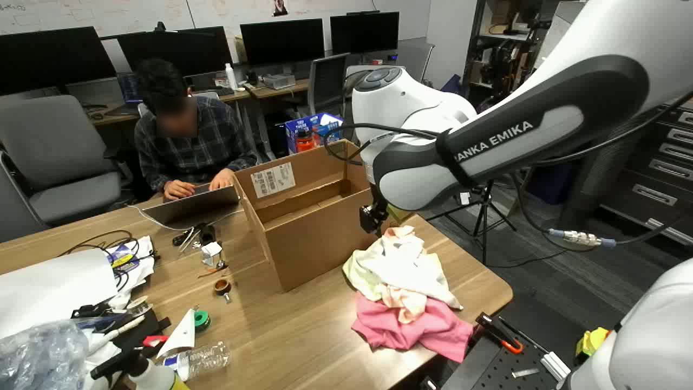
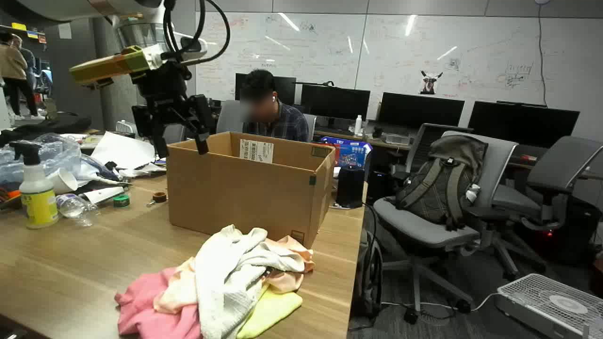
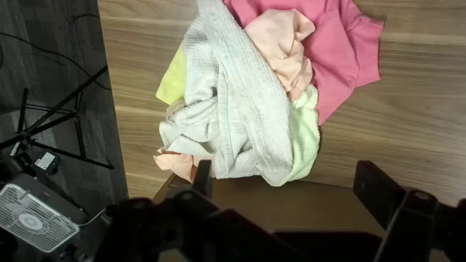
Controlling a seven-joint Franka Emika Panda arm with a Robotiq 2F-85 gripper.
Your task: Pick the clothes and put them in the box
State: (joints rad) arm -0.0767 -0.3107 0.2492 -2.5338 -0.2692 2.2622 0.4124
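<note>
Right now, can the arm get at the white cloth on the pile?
Likely yes: the end effector is open and the white cloth lies on top of the other clothes. The cardboard box stands close by, so the descent should probably keep off its wall.

We hold our arm [image 1: 503, 143] sloping downward. Our gripper [image 2: 182, 149] hangs from its end, its 2 fingers [image 3: 376, 191] pointing down and spread wide apart.

Glare streaks the far whiteboard [image 2: 320, 61] in an exterior view, blur masks a seated man's face [image 1: 177, 116] in both exterior views, and the gripper [image 3: 285, 178] sits underlit in the wrist view.
</note>
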